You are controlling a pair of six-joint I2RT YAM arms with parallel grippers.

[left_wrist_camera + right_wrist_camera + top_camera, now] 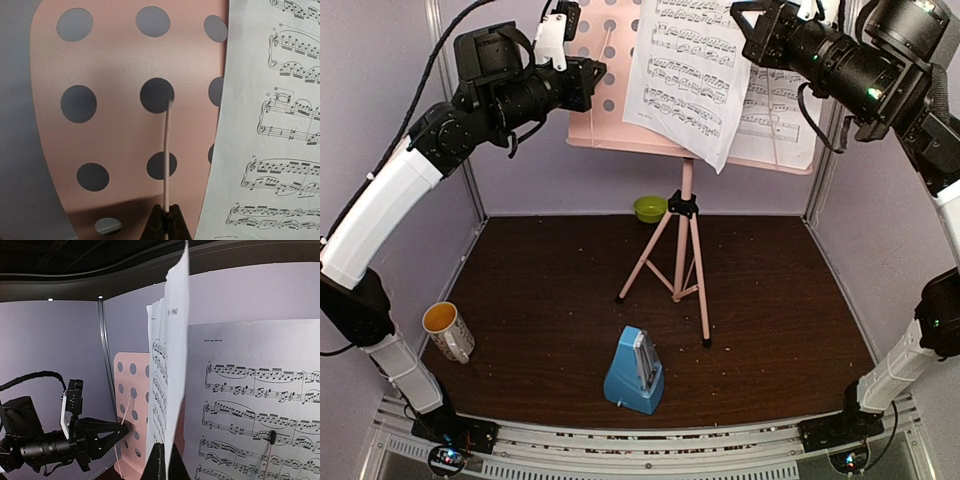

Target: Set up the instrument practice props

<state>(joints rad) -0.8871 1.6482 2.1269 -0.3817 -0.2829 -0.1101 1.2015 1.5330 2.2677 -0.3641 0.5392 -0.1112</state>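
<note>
A mug (448,330) sits near the left edge of the table (540,300); the left gripper (166,220) is pinched tight on a thin white rod (167,150) rising just in front of the pink holed desk of the music stand (605,125); the tripod stands mid-table, a blue metronome (635,372) upright near its feet, a green bowl (650,208) behind; the front page (688,75) tilts off the desk, its edge clamped in the right gripper (164,460); a second page (775,115) lies flat on the desk.

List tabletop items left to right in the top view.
Mug → metronome → stand's post. Bowl left out: it overlaps the metronome's span.
</note>
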